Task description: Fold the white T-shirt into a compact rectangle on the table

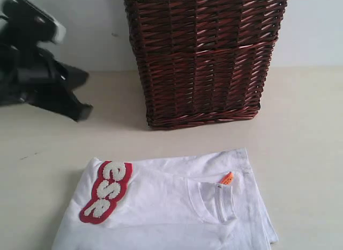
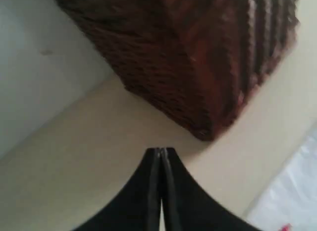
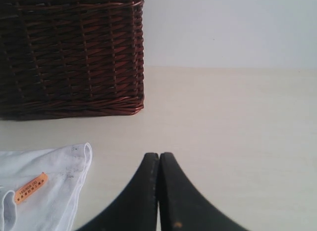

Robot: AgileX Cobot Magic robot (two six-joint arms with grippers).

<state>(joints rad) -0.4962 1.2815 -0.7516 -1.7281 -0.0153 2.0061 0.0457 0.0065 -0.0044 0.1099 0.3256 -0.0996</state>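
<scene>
Meeting white wall (image 1: 316,30), pale beige table (image 1: 305,137)

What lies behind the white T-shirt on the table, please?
A dark brown wicker basket stands behind the white T-shirt, apart from it; its walls hide any contents.

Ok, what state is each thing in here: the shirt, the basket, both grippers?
white T-shirt: folded, lying flat on the table, not held.
wicker basket: upright, behind the shirt, apart from it.
left gripper: shut, holding nothing.
right gripper: shut, holding nothing.
</scene>
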